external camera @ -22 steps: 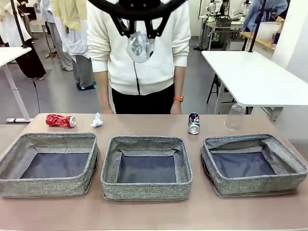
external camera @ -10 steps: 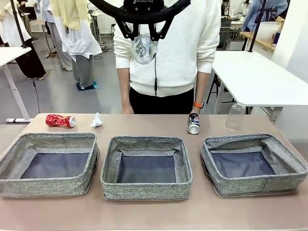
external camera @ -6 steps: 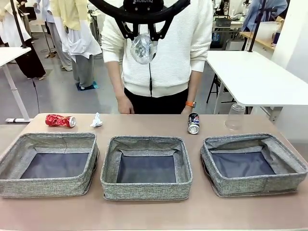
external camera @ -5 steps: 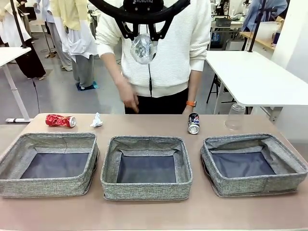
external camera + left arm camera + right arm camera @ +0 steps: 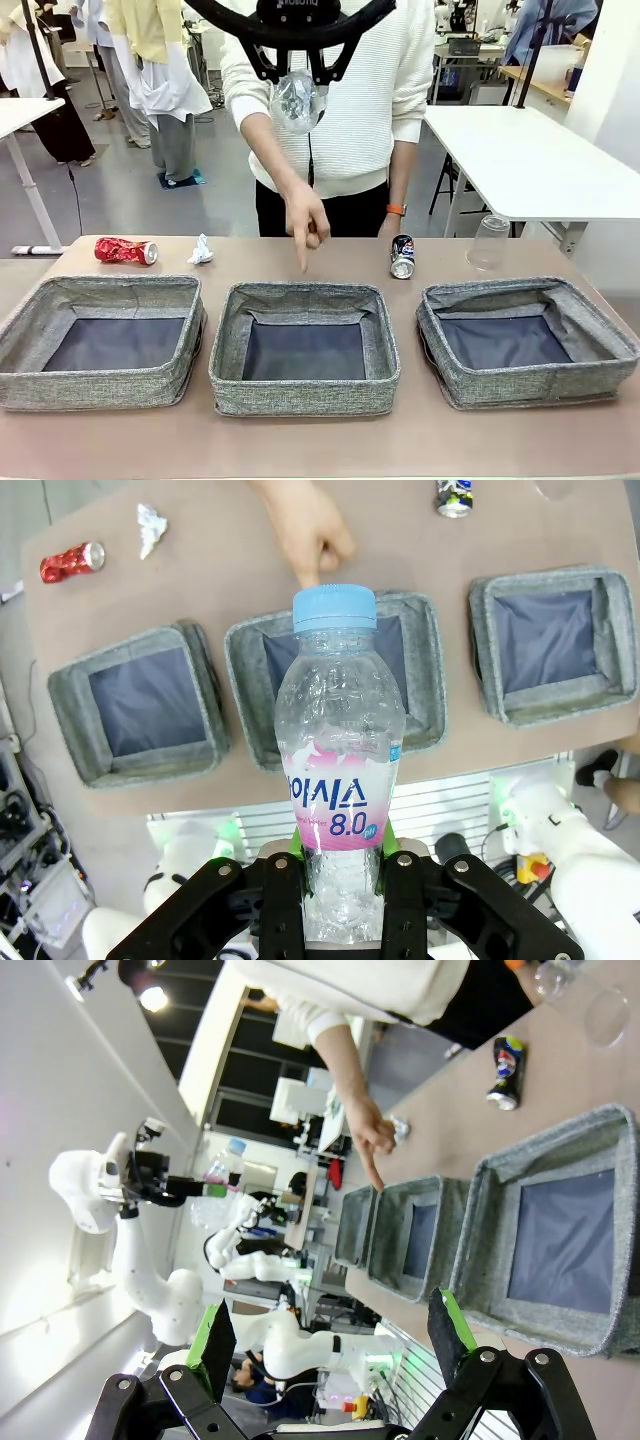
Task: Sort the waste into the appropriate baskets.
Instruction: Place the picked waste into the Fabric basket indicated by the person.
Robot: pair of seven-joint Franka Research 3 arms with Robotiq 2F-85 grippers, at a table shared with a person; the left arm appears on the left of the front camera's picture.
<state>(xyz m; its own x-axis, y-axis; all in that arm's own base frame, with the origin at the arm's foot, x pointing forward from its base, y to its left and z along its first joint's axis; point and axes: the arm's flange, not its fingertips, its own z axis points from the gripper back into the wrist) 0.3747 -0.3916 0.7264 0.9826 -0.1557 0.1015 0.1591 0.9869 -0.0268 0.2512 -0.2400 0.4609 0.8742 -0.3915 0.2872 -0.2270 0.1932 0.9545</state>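
My left hand (image 5: 342, 848) clamps the base of the clear, pink-labelled, blue-capped plastic bottle (image 5: 340, 710); my right hand (image 5: 330, 1320) gapes wide, empty.

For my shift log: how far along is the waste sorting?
Done: nothing; three grey woven baskets sit empty. In hand: left gripper holds a clear pink-labelled, blue-capped plastic bottle above the middle basket, where a person's hand points. Left: crushed red can, crumpled white paper, dark can, clear plastic cup.

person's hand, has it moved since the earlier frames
Yes, the person's hand came down from waist height to point at the far rim of the middle basket.
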